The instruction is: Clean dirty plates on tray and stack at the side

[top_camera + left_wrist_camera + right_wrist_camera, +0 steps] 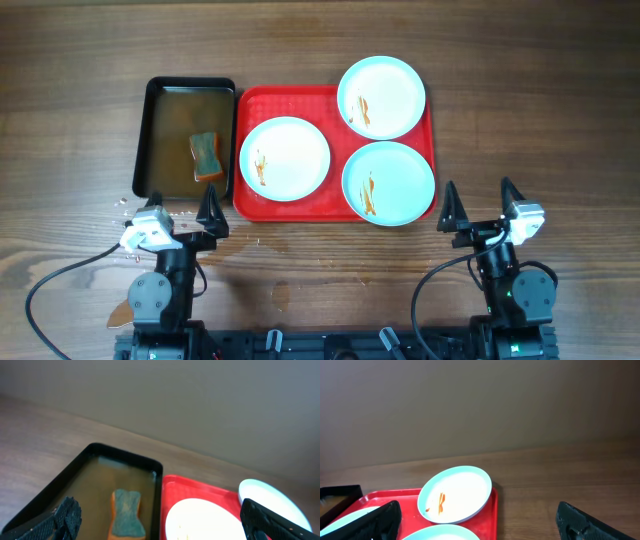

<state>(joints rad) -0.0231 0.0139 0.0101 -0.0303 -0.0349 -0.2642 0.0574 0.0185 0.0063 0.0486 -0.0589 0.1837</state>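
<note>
Three pale plates lie on the red tray [335,205]: the left plate [285,158], the far right plate [381,96] and the near right plate [388,183]. Each has orange-brown sauce streaks. My left gripper [182,216] is open and empty, near the table's front edge below the black pan. My right gripper [482,208] is open and empty, right of the tray's near corner. The left wrist view shows the left plate [200,520] and the tray [172,491]. The right wrist view shows the far plate [455,494] and the tray [492,510].
A black pan [150,130] of brownish water stands left of the tray, with a blue and orange sponge [206,156] lying in it; the sponge also shows in the left wrist view [126,512]. Water drops lie on the wood near the pan's front corner [125,205].
</note>
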